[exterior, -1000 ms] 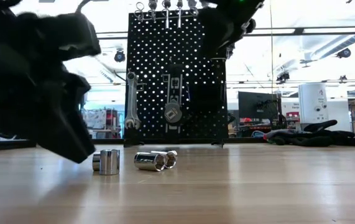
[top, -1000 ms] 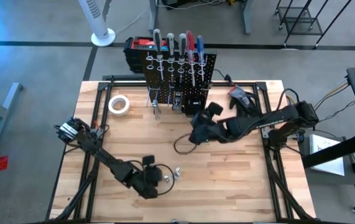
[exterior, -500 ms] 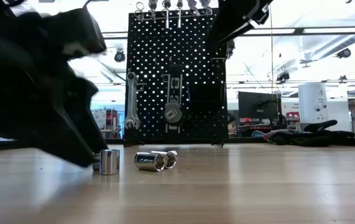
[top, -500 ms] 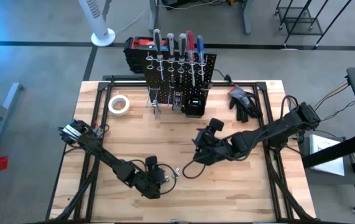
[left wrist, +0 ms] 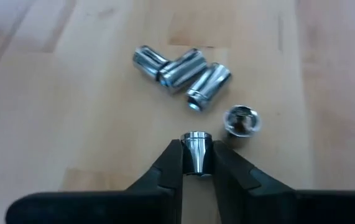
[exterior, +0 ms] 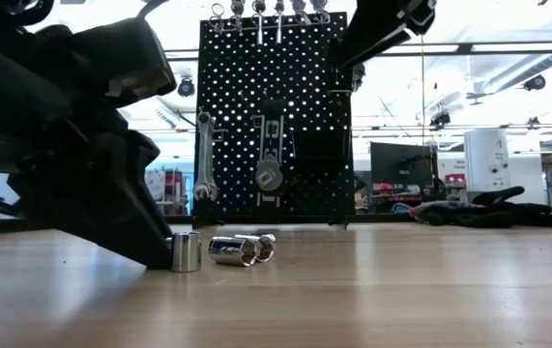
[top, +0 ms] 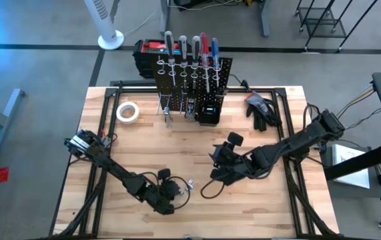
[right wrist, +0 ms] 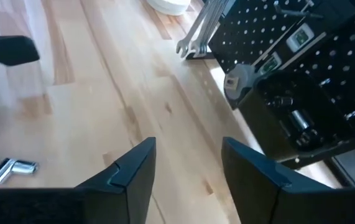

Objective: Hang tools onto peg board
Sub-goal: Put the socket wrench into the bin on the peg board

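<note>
My left gripper point(left wrist: 197, 163) is low over the table's near middle, shut on a small silver socket point(left wrist: 197, 152). Just beyond it lie three more sockets point(left wrist: 180, 67) in a cluster, and one socket point(left wrist: 240, 121) stands upright; all rest on the wood. My right gripper point(right wrist: 183, 168) hangs open and holds nothing above the table's middle point(top: 215, 172). The black peg board point(top: 193, 77) stands upright at the far edge. Screwdrivers point(top: 190, 50) sit in its ring holders, and wrenches point(exterior: 204, 155) and a tape measure point(exterior: 269, 174) hang on its face. My left gripper pinches the socket's round wall point(left wrist: 196, 163) between its two fingertips. The fingers slant down at it from the table's near left side. The socket stands upright point(exterior: 186, 251) with its lower end on the table.
A white tape roll point(top: 128, 111) lies at the far left and black gloves point(top: 262, 110) at the far right. A black-and-red case point(top: 149, 50) stands behind the peg board. A dark cable loop point(top: 210, 190) hangs from my right gripper. Bare wood lies along the near right.
My right gripper has swung away from the peg board toward the table's near edge, to a place above the middle. My left gripper has sunk a little onto the upright socket, which now stands slightly closer to the lying sockets.
</note>
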Robot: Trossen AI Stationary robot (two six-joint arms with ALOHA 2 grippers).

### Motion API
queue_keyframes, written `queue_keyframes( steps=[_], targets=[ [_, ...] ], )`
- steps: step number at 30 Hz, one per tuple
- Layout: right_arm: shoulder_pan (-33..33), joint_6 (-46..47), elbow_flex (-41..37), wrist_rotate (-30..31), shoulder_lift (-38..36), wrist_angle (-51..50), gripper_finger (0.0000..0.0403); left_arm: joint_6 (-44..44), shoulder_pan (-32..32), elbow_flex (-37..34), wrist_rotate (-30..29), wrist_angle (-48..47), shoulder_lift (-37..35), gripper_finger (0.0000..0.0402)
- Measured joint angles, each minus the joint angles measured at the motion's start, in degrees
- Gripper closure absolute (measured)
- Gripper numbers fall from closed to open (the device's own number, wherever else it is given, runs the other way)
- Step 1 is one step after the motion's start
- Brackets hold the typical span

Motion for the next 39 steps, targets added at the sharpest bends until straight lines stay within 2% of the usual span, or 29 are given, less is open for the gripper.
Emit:
queue_keyframes(
  steps=[7, 14, 21, 32, 36, 39],
  targets=[
    [4.5, 6.7, -2.0, 0.0, 0.0, -2.5, 0.0288, 1.5, 0.9, -0.2, -5.2, -0.7, -0.6, 0.0359],
    [8.0, 13.0, -3.9, 0.0, 0.0, -4.8, 0.0326, 4.5, 5.5, -0.3, -12.2, 3.3, -1.1, 0.0359],
    [9.0, 17.3, -4.0, 0.0, 0.0, -9.7, 0.0360, 11.8, 11.5, -0.2, -11.2, 14.7, -1.2, 0.0359],
    [9.6, 17.5, -4.6, 0.5, 0.0, -11.1, 0.0392, 27.7, 16.9, -0.1, -9.6, 37.4, -1.3, 0.0359],
    [10.7, 17.6, -4.7, 2.4, 0.0, -11.5, 0.0396, 28.9, 19.8, -0.1, -9.2, 40.6, -1.6, 0.0359],
    [11.5, 18.1, -4.8, 3.5, 0.0, -11.7, 0.0395, 29.4, 22.3, -0.1, -6.8, 43.1, -1.9, 0.0359]
  ],
)
